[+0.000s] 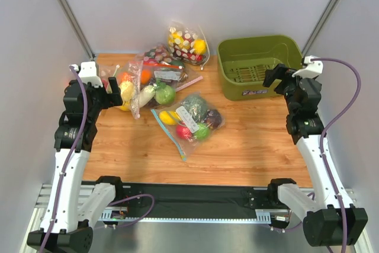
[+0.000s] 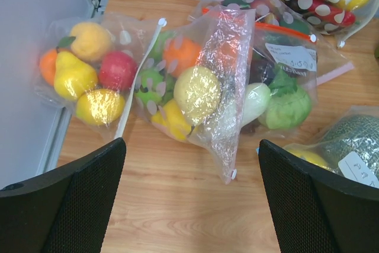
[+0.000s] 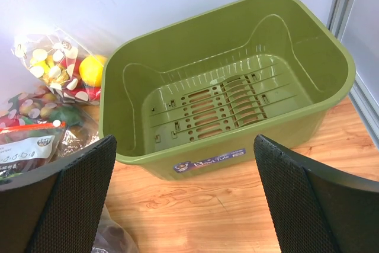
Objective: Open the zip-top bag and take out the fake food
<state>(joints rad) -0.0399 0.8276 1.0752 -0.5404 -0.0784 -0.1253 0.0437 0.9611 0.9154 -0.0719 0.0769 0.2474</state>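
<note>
— Bag (image 1: 188, 124) with the teal zipper — where is it?
— Mid-table (image 1: 249, 152), flat, food (image 1: 195, 117) inside, zipper toward the left.
— Basket (image 1: 257, 66)?
— Far right, by the right gripper (image 1: 283, 81).
— Fingers?
— Both spread wide, holding nothing — left gripper (image 1: 111, 96) beside other bags (image 1: 139, 84).

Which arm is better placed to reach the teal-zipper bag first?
Left, probably. The left gripper hangs open beside the bag pile, nearer the bag; the right gripper hangs open over the green bin.
</note>
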